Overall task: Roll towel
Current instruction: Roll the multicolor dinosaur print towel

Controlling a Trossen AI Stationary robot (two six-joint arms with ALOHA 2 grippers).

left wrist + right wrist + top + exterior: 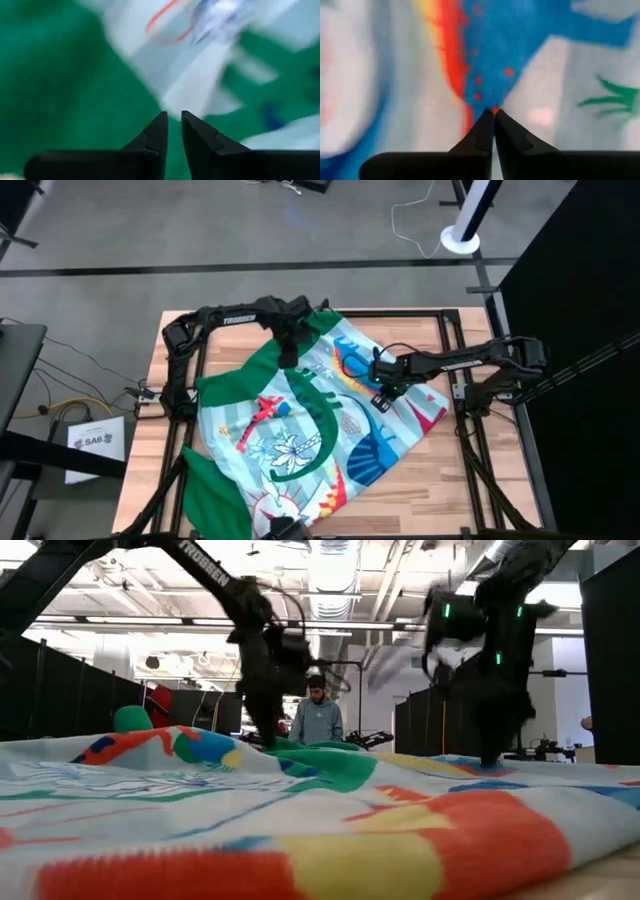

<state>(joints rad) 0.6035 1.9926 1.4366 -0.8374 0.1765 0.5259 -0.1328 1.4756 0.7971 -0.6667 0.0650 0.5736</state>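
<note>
One towel, two grippers, one table.
The towel (pixel 300 435) lies spread on the table (pixel 450 480), under both jaws. Left gripper (pixel 174 119) is nearly closed, holding nothing; right gripper (pixel 494 113) is closed and empty over a blue patch.

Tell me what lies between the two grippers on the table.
Only printed towel: the high view shows its cloth between the left gripper and right gripper.

A person (pixel 316 718) stands beyond the wooden table (pixel 480 480).
</note>
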